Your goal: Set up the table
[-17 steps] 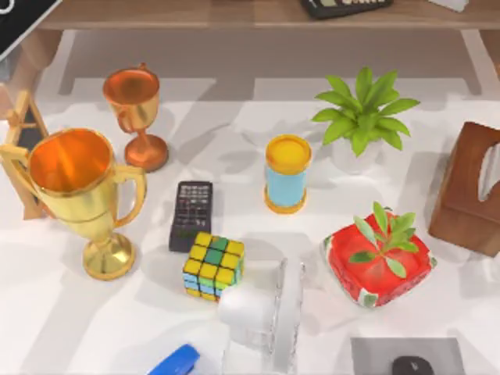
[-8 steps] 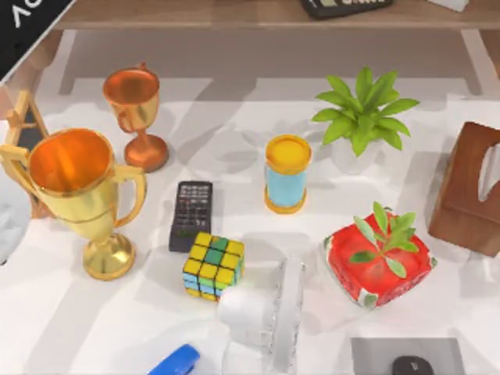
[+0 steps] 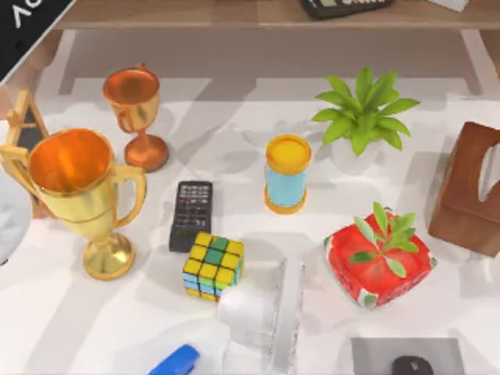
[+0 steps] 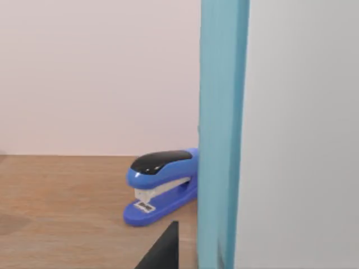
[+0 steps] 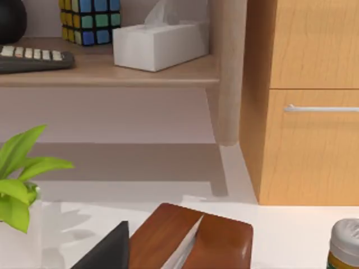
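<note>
The white table [image 3: 234, 117] carries a large gold trophy [image 3: 78, 195], a copper trophy [image 3: 137, 113], a black remote [image 3: 191, 212], a colour cube [image 3: 213, 266], a blue can with a yellow lid [image 3: 287, 173] and two potted plants [image 3: 363, 117] [image 3: 380, 258]. A pale rounded part of my left arm [image 3: 9, 223] shows at the table's left edge. A dark tip of my left gripper [image 4: 162, 252] hangs over a wooden surface near a blue stapler [image 4: 162, 185]. A dark tip of my right gripper [image 5: 106, 249] sits above a brown tissue box [image 5: 190, 238].
A white fan-like object [image 3: 266, 312], a blue stapler [image 3: 176, 361] and a grey pad with a black mouse [image 3: 406, 355] line the front edge. The brown tissue box [image 3: 473, 191] stands at the right. A wooden shelf [image 3: 234, 14] runs along the back, with a drawer cabinet [image 5: 308, 101] beside it.
A pale rounded part of my left arm has come into the top view at the left edge. The black lettered shape in the top-left corner has grown. The table's objects have not moved.
</note>
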You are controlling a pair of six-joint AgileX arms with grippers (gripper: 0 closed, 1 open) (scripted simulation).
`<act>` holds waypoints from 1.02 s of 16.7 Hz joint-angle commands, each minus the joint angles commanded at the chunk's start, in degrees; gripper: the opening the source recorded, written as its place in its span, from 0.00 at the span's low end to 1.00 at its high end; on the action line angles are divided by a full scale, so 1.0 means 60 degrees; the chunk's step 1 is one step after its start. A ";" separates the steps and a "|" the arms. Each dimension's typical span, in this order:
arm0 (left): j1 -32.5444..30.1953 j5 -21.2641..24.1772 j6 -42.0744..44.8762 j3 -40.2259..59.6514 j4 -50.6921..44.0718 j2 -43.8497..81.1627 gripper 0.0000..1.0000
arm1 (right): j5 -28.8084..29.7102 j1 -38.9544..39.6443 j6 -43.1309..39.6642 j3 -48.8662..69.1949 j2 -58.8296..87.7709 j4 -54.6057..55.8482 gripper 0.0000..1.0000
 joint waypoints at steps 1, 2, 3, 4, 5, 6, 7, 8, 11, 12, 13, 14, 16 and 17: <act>0.0000 0.0000 0.0000 0.0000 0.0000 0.0000 0.47 | 0.0000 0.0000 0.0000 0.0000 0.0000 0.0000 1.00; 0.0000 0.0000 0.0000 0.0000 0.0000 0.0000 0.40 | 0.0000 0.0000 0.0000 0.0000 0.0000 0.0000 1.00; 0.0000 0.0000 0.0000 0.0000 0.0000 0.0000 0.32 | 0.0000 0.0000 0.0000 0.0000 0.0000 0.0000 1.00; 0.0000 0.0000 0.0000 0.0000 0.0000 0.0000 0.25 | 0.0000 0.0000 0.0000 0.0000 0.0000 0.0000 1.00; 0.0000 0.0000 0.0000 0.0000 0.0000 0.0000 0.17 | 0.0000 0.0000 0.0000 0.0000 0.0000 0.0000 1.00; 0.0000 0.0000 0.0000 0.0000 0.0000 0.0000 0.10 | 0.0000 0.0000 0.0000 0.0000 0.0000 0.0000 1.00; 0.0000 0.0000 0.0000 0.0000 0.0000 0.0000 0.02 | 0.0000 0.0000 0.0000 0.0000 0.0000 0.0000 1.00; 0.0000 0.0000 0.0000 0.0000 0.0000 0.0000 0.00 | 0.0000 0.0000 0.0000 0.0000 0.0000 0.0000 1.00; 0.0000 0.0000 0.0000 0.0000 0.0000 0.0000 0.00 | 0.0000 0.0000 0.0000 0.0000 0.0000 0.0000 1.00; 0.0000 0.0000 0.0000 0.0000 0.0000 0.0000 0.00 | 0.0000 0.0000 0.0000 0.0000 0.0000 0.0000 1.00; 0.0000 0.0000 0.0000 0.0000 0.0000 0.0000 0.00 | 0.0000 0.0000 0.0000 0.0000 0.0000 0.0000 1.00; 0.0000 0.0000 0.0000 0.0000 0.0000 0.0000 0.00 | 0.0000 0.0000 0.0000 0.0000 0.0000 0.0000 1.00; -0.0031 -0.0004 0.0014 0.0002 -0.0001 -0.0006 0.00 | 0.0000 0.0000 0.0000 0.0000 0.0000 0.0000 1.00; -0.0051 -0.0009 0.0012 -0.0032 0.0011 -0.0037 0.00 | 0.0000 0.0000 0.0000 0.0000 0.0000 0.0000 1.00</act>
